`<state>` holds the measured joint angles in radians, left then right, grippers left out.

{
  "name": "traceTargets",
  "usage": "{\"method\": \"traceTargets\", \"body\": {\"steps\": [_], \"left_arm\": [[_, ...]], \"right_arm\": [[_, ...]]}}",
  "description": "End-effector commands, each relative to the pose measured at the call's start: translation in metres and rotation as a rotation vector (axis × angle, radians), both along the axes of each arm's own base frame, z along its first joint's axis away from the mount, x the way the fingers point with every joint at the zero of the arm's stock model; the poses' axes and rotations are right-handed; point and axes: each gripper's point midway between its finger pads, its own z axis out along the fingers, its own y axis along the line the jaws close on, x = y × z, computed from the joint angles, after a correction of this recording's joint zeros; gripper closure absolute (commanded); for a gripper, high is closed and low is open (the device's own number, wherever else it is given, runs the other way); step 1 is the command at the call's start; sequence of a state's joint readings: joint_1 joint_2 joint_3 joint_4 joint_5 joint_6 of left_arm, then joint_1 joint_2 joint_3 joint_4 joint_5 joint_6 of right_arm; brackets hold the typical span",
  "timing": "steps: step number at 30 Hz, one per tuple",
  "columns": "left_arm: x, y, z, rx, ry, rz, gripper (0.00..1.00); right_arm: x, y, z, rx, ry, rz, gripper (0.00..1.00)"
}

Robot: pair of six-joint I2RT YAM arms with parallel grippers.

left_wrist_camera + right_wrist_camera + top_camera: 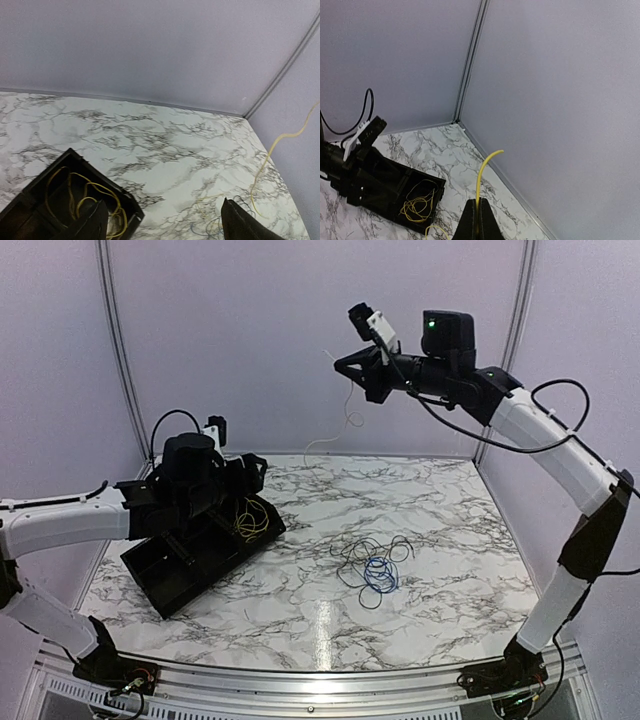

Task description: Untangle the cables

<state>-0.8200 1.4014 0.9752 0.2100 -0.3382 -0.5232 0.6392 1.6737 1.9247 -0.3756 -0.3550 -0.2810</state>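
Note:
My right gripper (342, 362) is raised high near the back wall and shut on a thin yellow cable (349, 408) that hangs down toward the table. In the right wrist view the shut fingers (479, 215) pinch this cable (484, 172), and its short end sticks up past them. A tangle of black cable (352, 558) and blue cable (379, 573) lies on the table's middle. More yellow cable (250, 521) lies coiled in the black tray (160, 585). My left gripper (250, 472) hovers open and empty over the tray's right end, and its fingers (239, 226) are spread wide.
The black compartmented tray sits at the left, with its rim (75, 154) under my left gripper. The marble table (450, 510) is enclosed by pale walls at the back and sides. A thick black arm cable (555, 435) loops by my right arm.

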Motion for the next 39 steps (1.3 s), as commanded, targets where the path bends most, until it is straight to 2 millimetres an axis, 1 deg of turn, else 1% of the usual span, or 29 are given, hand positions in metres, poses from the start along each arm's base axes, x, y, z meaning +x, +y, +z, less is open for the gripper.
{"method": "traceTargets", "body": {"steps": [1, 4, 5, 6, 7, 9, 13, 18, 19, 21, 24, 27, 29, 31, 32, 35, 36, 37, 39], "left_arm": [[-0.003, 0.07, -0.009, 0.238, 0.026, 0.217, 0.17], [-0.008, 0.098, -0.002, 0.293, -0.015, 0.308, 0.11], [-0.009, 0.108, 0.001, 0.293, -0.023, 0.345, 0.08], [-0.011, 0.118, 0.005, 0.286, -0.03, 0.383, 0.07], [-0.013, 0.128, 0.009, 0.264, -0.034, 0.421, 0.05], [-0.019, 0.145, 0.017, 0.21, -0.038, 0.483, 0.02], [-0.033, 0.164, 0.029, 0.141, -0.066, 0.517, 0.01], [-0.047, 0.182, 0.027, 0.126, -0.084, 0.545, 0.01], [-0.049, 0.184, 0.028, 0.122, -0.088, 0.548, 0.01], [-0.052, 0.188, 0.029, 0.116, -0.095, 0.549, 0.01], [-0.056, 0.191, 0.031, 0.115, -0.104, 0.549, 0.01], [-0.057, 0.192, 0.033, 0.116, -0.105, 0.545, 0.01], [-0.057, 0.191, 0.032, 0.117, -0.102, 0.54, 0.01], [-0.057, 0.19, 0.031, 0.12, -0.099, 0.532, 0.01], [-0.057, 0.189, 0.03, 0.122, -0.096, 0.528, 0.01], [-0.057, 0.188, 0.031, 0.106, -0.093, 0.523, 0.02], [-0.057, 0.188, 0.03, 0.099, -0.09, 0.526, 0.02], [-0.057, 0.188, 0.029, 0.091, -0.087, 0.525, 0.01], [-0.057, 0.187, 0.027, 0.078, -0.082, 0.522, 0.02]], "right_arm": [[-0.016, 0.05, 0.003, 0.023, -0.077, 0.104, 1.0], [-0.019, 0.082, -0.001, 0.034, -0.085, 0.148, 1.0], [-0.016, 0.096, -0.011, 0.028, -0.07, 0.161, 1.0], [-0.015, 0.105, -0.014, 0.028, -0.067, 0.171, 1.0], [-0.015, 0.112, -0.015, 0.032, -0.07, 0.176, 1.0], [-0.013, 0.127, -0.026, 0.026, -0.062, 0.188, 1.0], [-0.006, 0.151, -0.053, 0.008, -0.043, 0.202, 1.0], [0.006, 0.178, -0.087, -0.001, -0.009, 0.208, 1.0], [0.011, 0.185, -0.101, -0.015, -0.001, 0.205, 1.0], [0.018, 0.194, -0.123, -0.038, 0.012, 0.196, 1.0], [0.03, 0.204, -0.159, -0.073, 0.045, 0.179, 1.0], [0.033, 0.211, -0.182, -0.103, 0.056, 0.193, 1.0], [0.033, 0.213, -0.193, -0.118, 0.062, 0.204, 1.0], [0.033, 0.216, -0.198, -0.121, 0.07, 0.209, 1.0], [0.032, 0.217, -0.195, -0.113, 0.069, 0.213, 1.0], [0.029, 0.22, -0.171, -0.066, 0.023, 0.22, 1.0], [0.028, 0.221, -0.165, -0.056, 0.005, 0.217, 1.0], [0.029, 0.221, -0.162, -0.049, -0.009, 0.212, 1.0], [0.032, 0.223, -0.165, -0.045, -0.01, 0.201, 1.0]]}}
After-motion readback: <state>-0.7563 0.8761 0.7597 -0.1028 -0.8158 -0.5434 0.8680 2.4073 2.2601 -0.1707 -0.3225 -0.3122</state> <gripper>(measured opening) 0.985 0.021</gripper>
